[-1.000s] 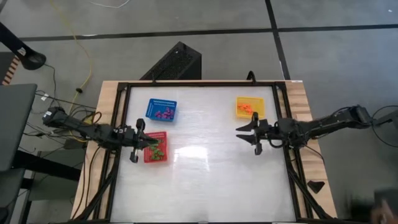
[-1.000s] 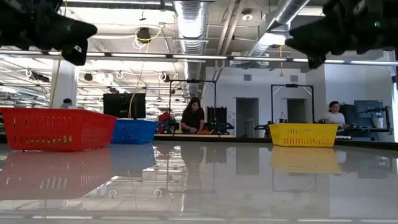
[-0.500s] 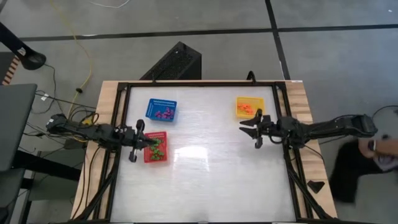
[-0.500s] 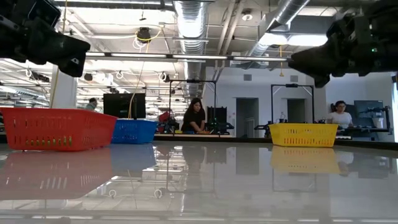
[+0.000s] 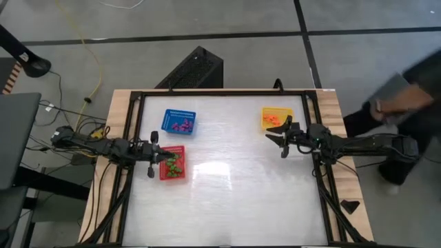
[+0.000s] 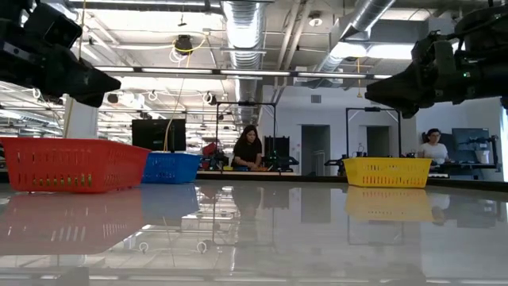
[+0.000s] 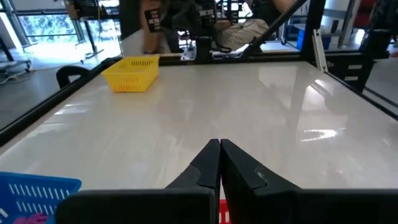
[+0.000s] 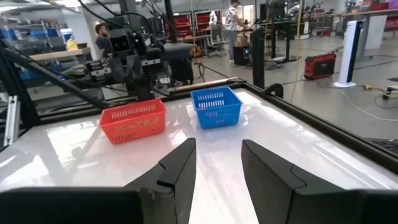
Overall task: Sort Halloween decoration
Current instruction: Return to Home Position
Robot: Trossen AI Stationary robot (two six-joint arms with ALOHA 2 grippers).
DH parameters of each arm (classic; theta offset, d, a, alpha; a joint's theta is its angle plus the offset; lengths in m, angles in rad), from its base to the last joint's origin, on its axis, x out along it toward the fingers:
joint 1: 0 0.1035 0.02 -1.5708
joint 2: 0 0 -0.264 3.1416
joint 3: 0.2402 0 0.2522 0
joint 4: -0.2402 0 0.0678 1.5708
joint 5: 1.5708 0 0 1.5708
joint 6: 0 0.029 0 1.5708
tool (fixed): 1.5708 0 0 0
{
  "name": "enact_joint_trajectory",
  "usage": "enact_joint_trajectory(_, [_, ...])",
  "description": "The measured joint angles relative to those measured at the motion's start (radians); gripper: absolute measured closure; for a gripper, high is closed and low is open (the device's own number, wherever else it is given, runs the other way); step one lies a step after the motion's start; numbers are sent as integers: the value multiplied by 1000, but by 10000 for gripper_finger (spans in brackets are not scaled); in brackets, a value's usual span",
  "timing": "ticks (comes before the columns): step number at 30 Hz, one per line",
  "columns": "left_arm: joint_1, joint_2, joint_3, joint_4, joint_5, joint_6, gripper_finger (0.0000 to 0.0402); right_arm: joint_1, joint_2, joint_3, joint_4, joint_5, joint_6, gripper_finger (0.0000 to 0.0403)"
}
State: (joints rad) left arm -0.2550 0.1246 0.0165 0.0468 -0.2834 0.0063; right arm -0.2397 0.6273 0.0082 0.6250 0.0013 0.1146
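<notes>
— Baskets, how many?
— Three: blue basket (image 5: 178,122), red basket (image 5: 164,172), yellow basket (image 5: 274,112).
— Grippers?
— Two: left gripper (image 7: 219,145), right gripper (image 8: 217,149).
— And the trinkets (image 5: 181,127)?
— Purple, green, orange heaps, too tiny to count.

Trinkets (image 5: 182,126) lie in the rear-left basket (image 5: 166,118), the front-left basket (image 5: 162,173) before it and the right basket (image 5: 264,113).

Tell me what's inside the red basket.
Green trinkets lie in the red basket. The left gripper overhangs one edge and covers a small part of the inside.
</notes>
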Motion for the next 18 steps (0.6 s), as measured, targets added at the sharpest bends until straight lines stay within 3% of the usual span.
enact_joint_trajectory(18, [0,0,3,-11,-11,-10,402,0,0,-1,-119,1,-3,243])
